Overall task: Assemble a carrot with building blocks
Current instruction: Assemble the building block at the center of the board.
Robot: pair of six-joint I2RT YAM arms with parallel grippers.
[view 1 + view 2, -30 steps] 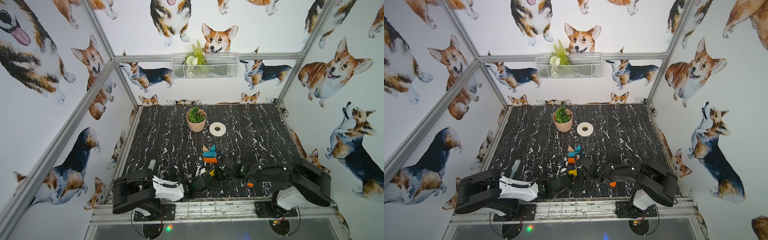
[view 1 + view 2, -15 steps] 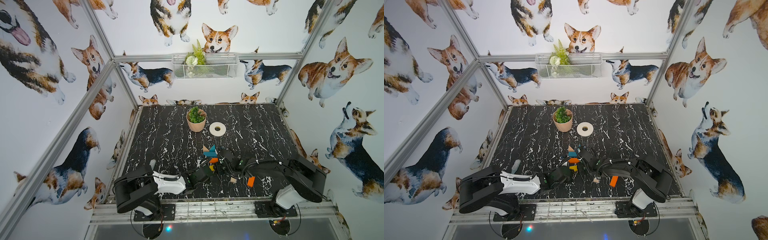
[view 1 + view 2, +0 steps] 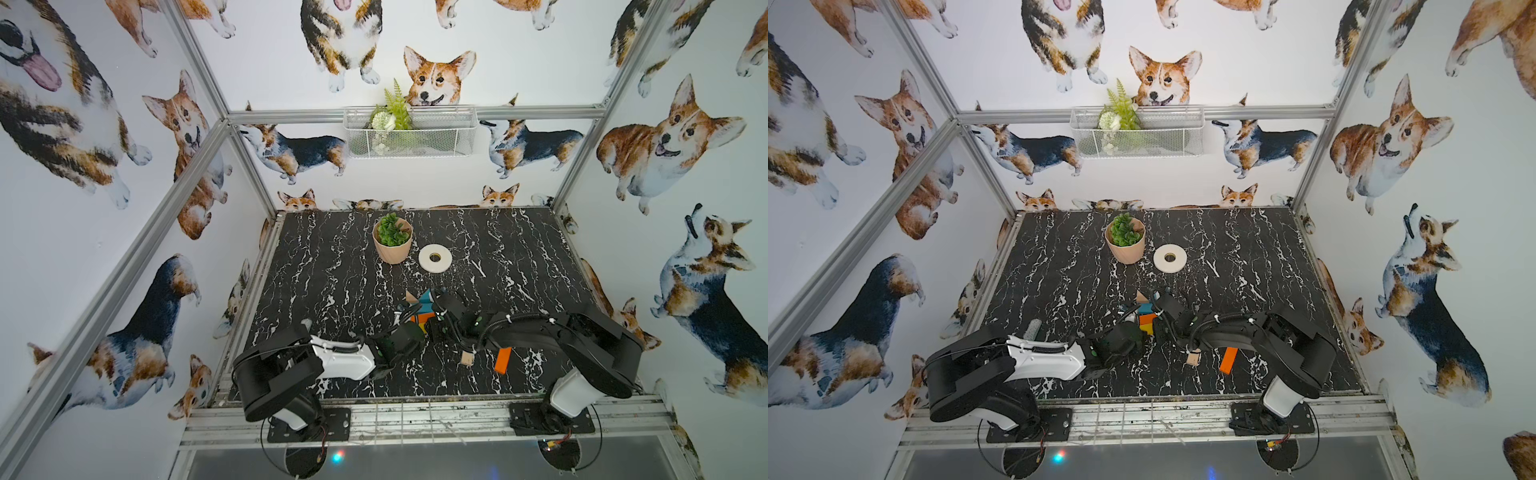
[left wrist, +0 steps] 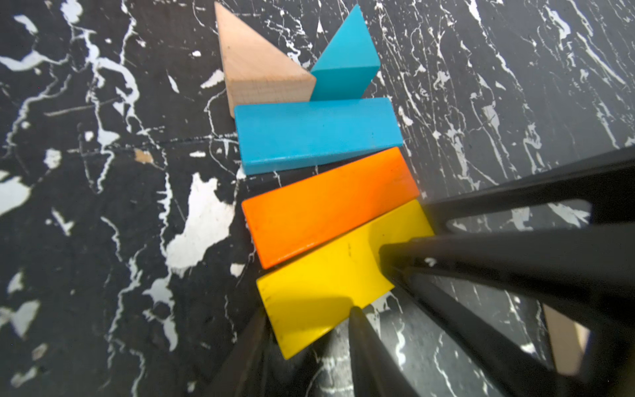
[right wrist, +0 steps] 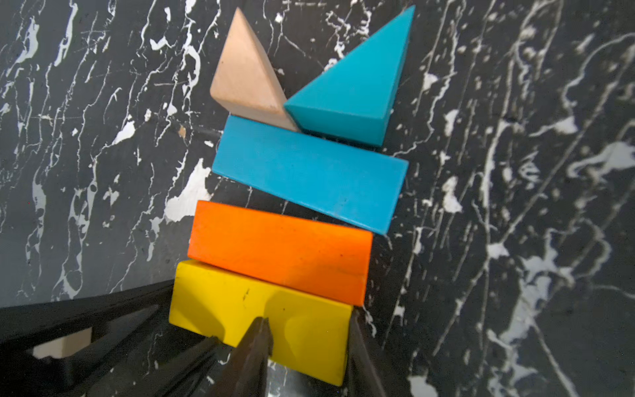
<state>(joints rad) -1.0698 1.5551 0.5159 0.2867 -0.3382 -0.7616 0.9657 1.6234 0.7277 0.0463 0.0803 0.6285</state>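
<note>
Corgi-print walls box in a black marbled counter point(image 3: 332, 257), where a potted plant point(image 3: 392, 241) and a tape roll point(image 3: 435, 257) sit at the back, well clear of the work. Nearer the arms the carrot point(image 3: 424, 307) lies flat. A wood triangle point(image 4: 247, 65) and a blue triangle point(image 4: 347, 55) serve as leaves, followed by the blue bar point(image 4: 316, 134), orange bar point(image 4: 330, 206) and yellow bar point(image 4: 309, 275) side by side. The blue bar sits skewed, leaving a wedge-shaped gap against the orange bar.

Both tools meet at the yellow bar. The left tool point(image 4: 309, 311) stands partly open, bracketing one corner. The right tool point(image 5: 307, 318), likewise partly open, has one prong over the bar's top and one at its end. We judge they are squaring it up, not gripping it. A spare orange bar point(image 3: 503, 359) and a plain block point(image 3: 467, 358) wait beside the right arm.
</note>
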